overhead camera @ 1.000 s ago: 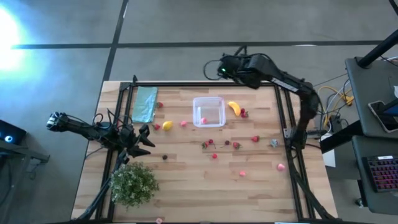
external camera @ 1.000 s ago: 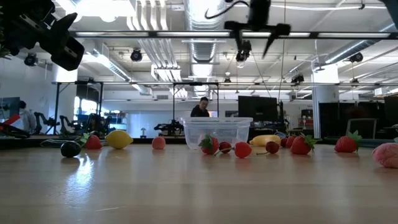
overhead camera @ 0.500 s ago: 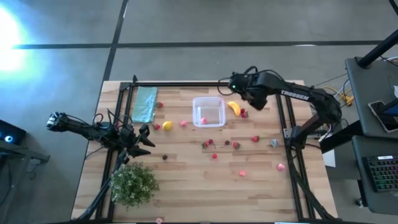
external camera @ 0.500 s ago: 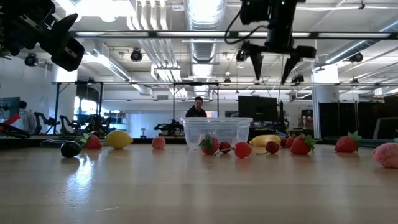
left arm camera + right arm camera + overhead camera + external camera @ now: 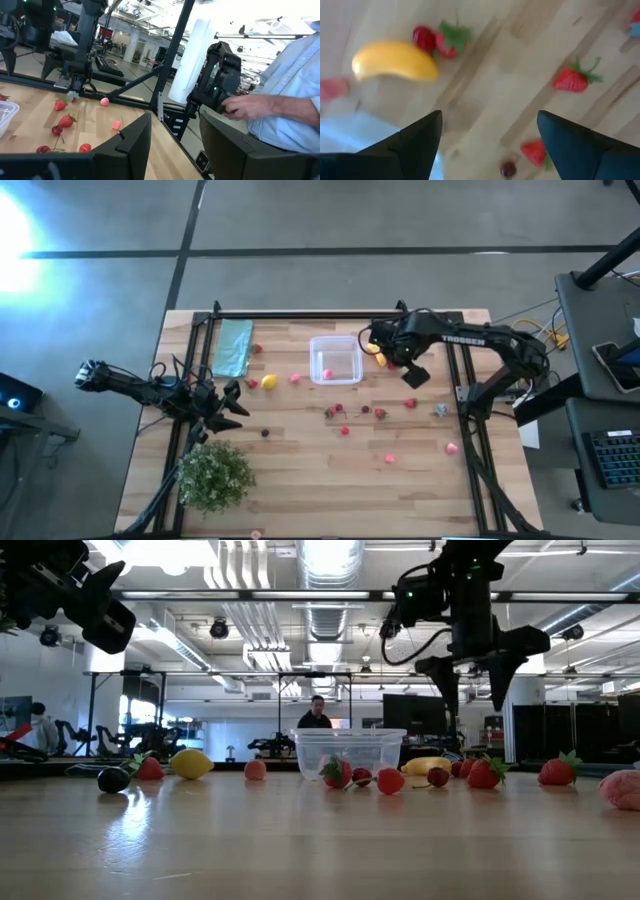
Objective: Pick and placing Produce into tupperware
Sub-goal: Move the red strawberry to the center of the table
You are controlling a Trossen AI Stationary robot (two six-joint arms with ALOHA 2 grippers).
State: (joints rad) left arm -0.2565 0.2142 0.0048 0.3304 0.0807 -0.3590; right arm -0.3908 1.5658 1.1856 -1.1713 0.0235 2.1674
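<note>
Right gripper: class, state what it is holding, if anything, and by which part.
Nothing. The right gripper is open with bare table between its fingers, above the wood beside the banana. The left gripper waits near the table's left edge, also holding nothing.

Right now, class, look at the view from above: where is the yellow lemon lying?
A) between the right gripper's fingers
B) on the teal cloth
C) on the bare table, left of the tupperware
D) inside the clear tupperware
C: the lemon lies on the wood left of the tupperware, clear of the teal cloth and far from the open right gripper.
</note>
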